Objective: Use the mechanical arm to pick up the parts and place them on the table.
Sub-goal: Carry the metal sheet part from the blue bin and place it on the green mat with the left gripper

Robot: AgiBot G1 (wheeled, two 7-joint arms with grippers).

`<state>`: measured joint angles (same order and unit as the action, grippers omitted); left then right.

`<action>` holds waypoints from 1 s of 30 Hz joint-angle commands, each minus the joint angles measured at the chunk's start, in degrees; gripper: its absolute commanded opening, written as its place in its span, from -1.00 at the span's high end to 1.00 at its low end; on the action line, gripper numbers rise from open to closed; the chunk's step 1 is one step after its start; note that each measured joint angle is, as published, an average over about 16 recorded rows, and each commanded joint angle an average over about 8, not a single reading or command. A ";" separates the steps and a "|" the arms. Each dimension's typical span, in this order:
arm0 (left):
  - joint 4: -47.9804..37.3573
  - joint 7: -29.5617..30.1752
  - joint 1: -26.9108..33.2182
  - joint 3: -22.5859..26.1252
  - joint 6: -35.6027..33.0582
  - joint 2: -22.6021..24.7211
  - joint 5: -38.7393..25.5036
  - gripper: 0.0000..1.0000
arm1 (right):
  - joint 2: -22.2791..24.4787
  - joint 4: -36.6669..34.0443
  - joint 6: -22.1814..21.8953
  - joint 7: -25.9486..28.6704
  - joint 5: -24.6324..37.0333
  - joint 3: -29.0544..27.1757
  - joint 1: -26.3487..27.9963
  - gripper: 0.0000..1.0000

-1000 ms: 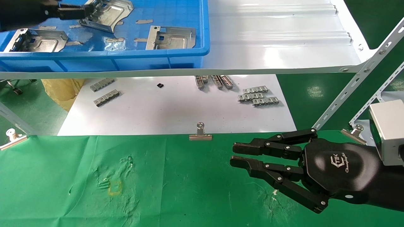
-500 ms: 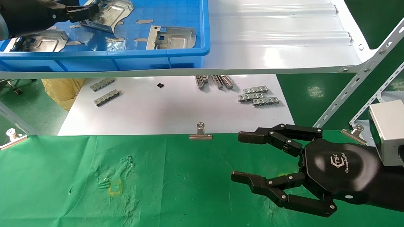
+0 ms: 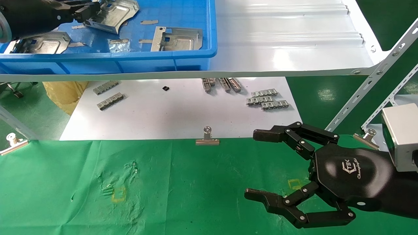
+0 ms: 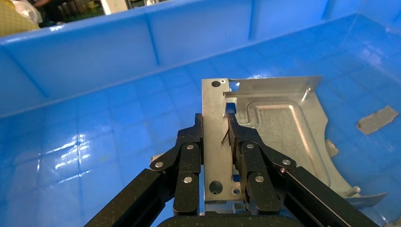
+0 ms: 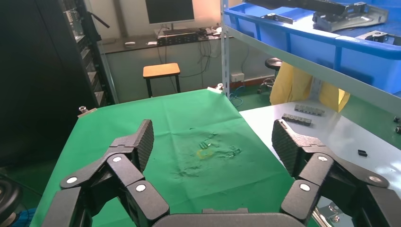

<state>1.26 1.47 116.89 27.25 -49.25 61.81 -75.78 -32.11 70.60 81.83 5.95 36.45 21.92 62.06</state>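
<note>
My left gripper [image 3: 87,11] is inside the blue bin [image 3: 130,58] on the shelf at the far left. It is shut on a silver stamped plate [image 3: 114,14]. In the left wrist view its fingers [image 4: 189,151] clamp the plate's [image 4: 283,123] holed edge strip from both sides. Two more plates [image 3: 178,38] [image 3: 42,42] lie flat in the bin. My right gripper [image 3: 254,164] is open and empty, high over the green cloth table [image 3: 183,189]. Its spread fingers [image 5: 142,139] show over the cloth in the right wrist view.
The white ribbed shelf [image 3: 287,39] overhangs a glossy white sheet [image 3: 183,114] with small toothed strips [image 3: 267,99]. A binder clip [image 3: 207,139] sits on the cloth's far edge. A slanted shelf bracket [image 3: 365,91] stands at the right. Yellow squares [image 3: 118,194] [image 3: 295,183] mark the cloth.
My right gripper's fingers have spread from nearly closed to wide open over the cloth. My left hand has come a little further into view at the plate in the bin.
</note>
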 commanded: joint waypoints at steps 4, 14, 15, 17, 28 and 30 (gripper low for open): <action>0.86 -0.73 0.86 -0.76 -2.77 -0.90 1.13 1.00 | 0.00 0.00 0.00 0.00 0.00 0.00 0.00 -1.00; 4.78 -3.50 0.62 -3.50 -30.07 -5.06 6.13 1.00 | 0.00 0.00 0.00 0.00 0.00 0.00 0.00 -1.00; 5.22 -3.76 0.24 -3.46 -33.11 -5.20 6.31 1.00 | 0.00 0.00 0.00 0.00 0.00 0.00 0.00 -1.00; 6.66 -4.19 -0.69 -3.14 -37.98 -5.21 6.59 1.00 | 0.00 0.00 0.00 0.00 0.00 0.00 0.00 -1.00; 39.28 -0.50 -16.17 6.80 -42.92 -12.97 20.24 1.00 | 0.00 0.00 0.00 0.00 0.00 0.00 0.00 -1.00; 44.84 -1.05 -18.66 10.03 -42.56 -15.81 21.67 1.00 | 0.00 0.00 0.00 0.00 0.00 0.00 0.00 -1.00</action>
<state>41.86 -2.62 100.61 37.41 -91.72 47.45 -58.87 -32.11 70.60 81.83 5.95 36.45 21.92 62.06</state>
